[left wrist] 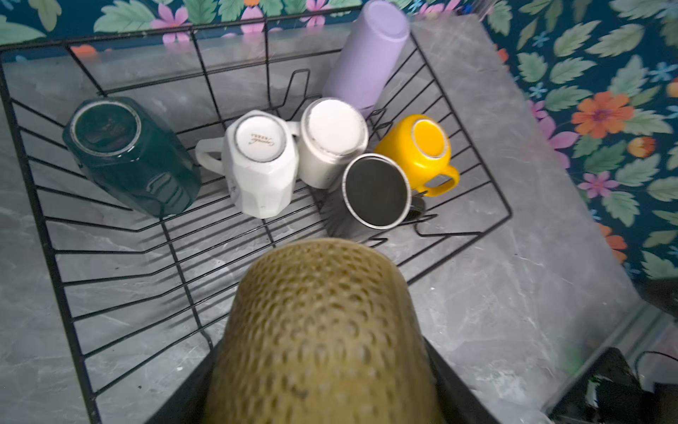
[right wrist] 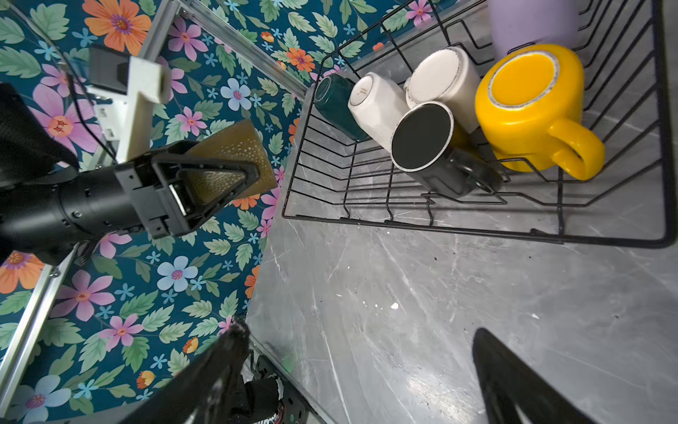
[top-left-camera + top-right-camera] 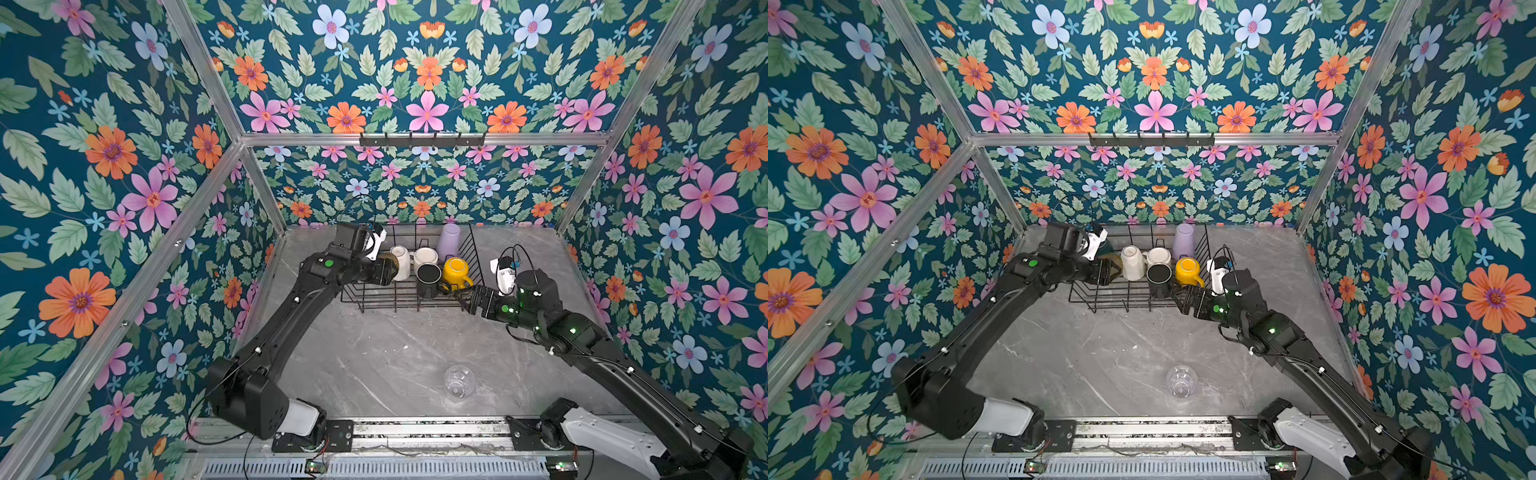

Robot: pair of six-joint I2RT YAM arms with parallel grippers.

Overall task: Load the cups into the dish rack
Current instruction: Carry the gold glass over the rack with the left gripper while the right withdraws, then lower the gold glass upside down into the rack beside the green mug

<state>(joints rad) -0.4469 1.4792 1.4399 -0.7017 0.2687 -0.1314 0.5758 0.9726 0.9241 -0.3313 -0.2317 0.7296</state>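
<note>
Left pincer clamps dimpled amber glass; right pincer spread wide.

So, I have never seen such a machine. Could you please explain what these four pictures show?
It is a robot with two arms at a grey table. Two pictures look down from above, nearly alike; the other two come from a camera on each wrist. At the back stands a black wire rack with six cups in it, bottoms up. A clear glass sits alone on the table, near the front. The left end effector holds a brownish dimpled glass at the rack. The right end effector is open and empty.
</note>
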